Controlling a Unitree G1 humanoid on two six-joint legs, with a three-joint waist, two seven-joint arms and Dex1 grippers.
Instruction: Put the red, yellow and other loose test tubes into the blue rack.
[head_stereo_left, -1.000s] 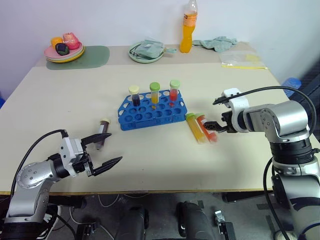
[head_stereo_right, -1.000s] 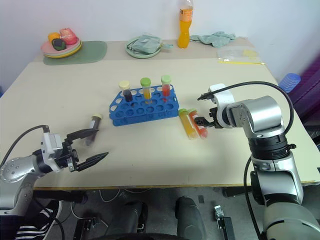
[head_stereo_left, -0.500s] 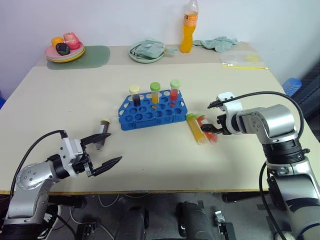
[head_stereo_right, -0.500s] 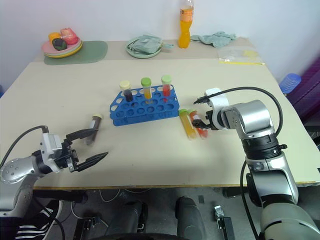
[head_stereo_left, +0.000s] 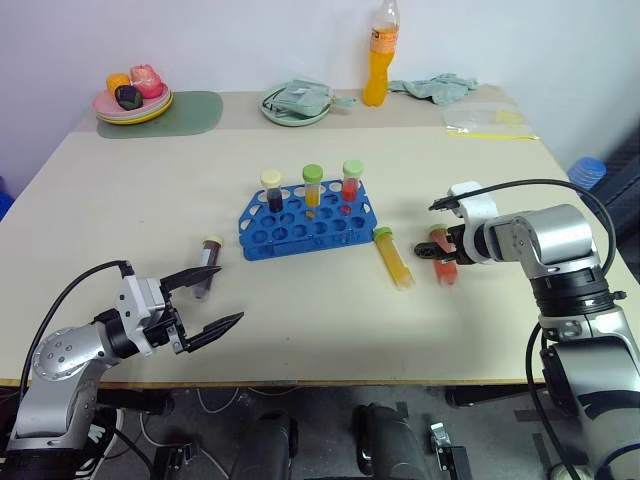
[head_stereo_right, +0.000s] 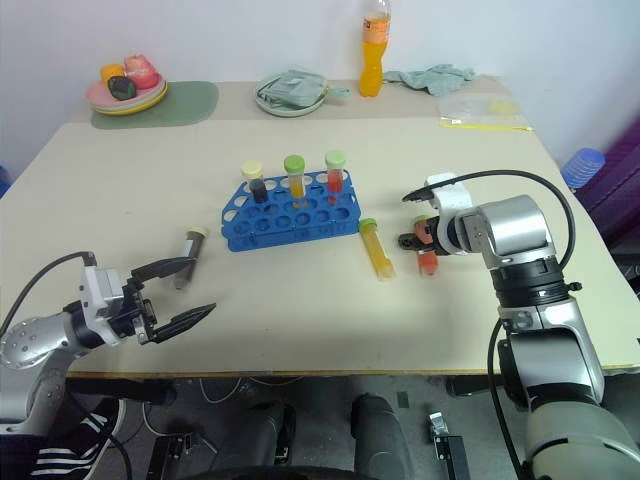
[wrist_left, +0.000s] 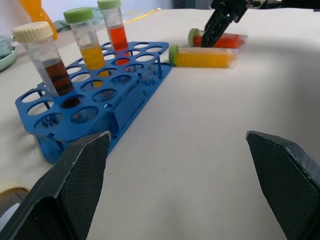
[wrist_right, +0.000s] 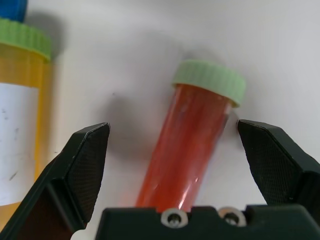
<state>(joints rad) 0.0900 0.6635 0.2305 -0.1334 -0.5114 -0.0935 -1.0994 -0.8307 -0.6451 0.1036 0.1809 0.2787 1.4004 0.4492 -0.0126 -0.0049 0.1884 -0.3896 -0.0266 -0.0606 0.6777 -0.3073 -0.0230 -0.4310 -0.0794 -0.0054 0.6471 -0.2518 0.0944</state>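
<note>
The blue rack (head_stereo_left: 305, 222) stands mid-table with three capped tubes upright in its back row. Three loose test tubes lie on the table. The red one (head_stereo_left: 443, 264) lies between the open fingers (wrist_right: 80, 170) of my right gripper (head_stereo_left: 440, 250), which points down over it; in the right wrist view the red tube (wrist_right: 192, 145) has a gap to each finger. The yellow one (head_stereo_left: 392, 258) lies just left of it, apart. The dark one with a cream cap (head_stereo_left: 207, 266) lies left of the rack, just beyond my left gripper (head_stereo_left: 222, 296), which is open and holds nothing.
At the back of the table stand an orange drink bottle (head_stereo_left: 374, 62), a plate of fruit (head_stereo_left: 130, 100) on a green mat (head_stereo_left: 190, 110), a green plate with a cloth (head_stereo_left: 295, 103), a loose cloth (head_stereo_left: 435, 87) and a clear bag (head_stereo_left: 490, 120).
The red tube has shifted to the right, away from the yellow tube it lay against. My right gripper moved right with it. The left arm stayed still.
</note>
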